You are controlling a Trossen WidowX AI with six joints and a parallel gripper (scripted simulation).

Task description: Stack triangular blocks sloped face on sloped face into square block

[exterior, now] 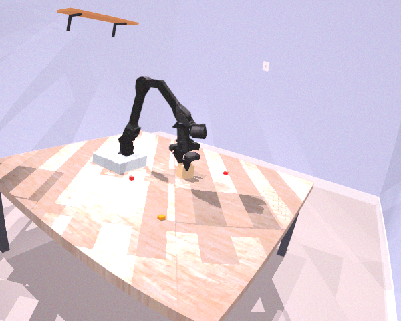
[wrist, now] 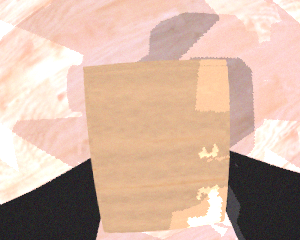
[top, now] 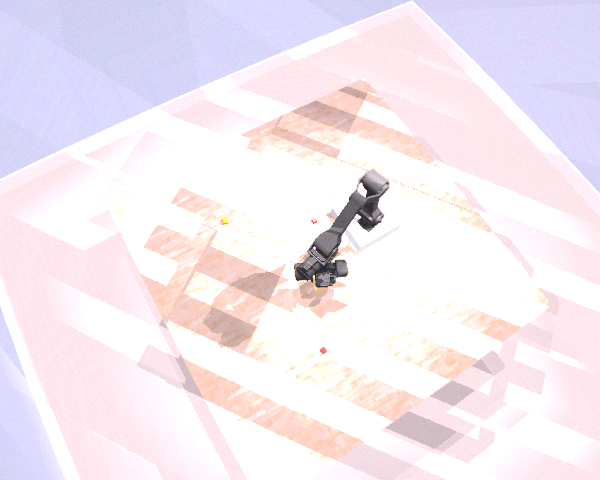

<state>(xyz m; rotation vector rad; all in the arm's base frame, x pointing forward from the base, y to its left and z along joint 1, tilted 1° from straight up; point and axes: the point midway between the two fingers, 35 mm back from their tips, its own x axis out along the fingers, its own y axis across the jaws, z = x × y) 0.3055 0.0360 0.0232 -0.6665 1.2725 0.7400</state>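
Observation:
The two tan wooden triangular blocks [exterior: 186,171] [top: 318,290] stand together as one squarish block on the table [exterior: 207,276], right under my wrist. I cannot make out the seam between them in the top and exterior views. In the wrist view the upper triangular block [wrist: 157,140] fills the middle, with its top face toward the camera and a black finger on each side. My gripper [wrist: 158,160] [exterior: 186,160] [top: 322,279] points straight down and is shut on the upper triangular block. The lower block is mostly hidden beneath it.
Two small red cubes [exterior: 131,178] [exterior: 225,172] [top: 313,221] [top: 323,350] and a small yellow cube [exterior: 162,217] [top: 224,220] lie apart on the table. The arm's white base plate [exterior: 119,162] stands behind and to the left. A wall shelf [exterior: 97,16] hangs far back.

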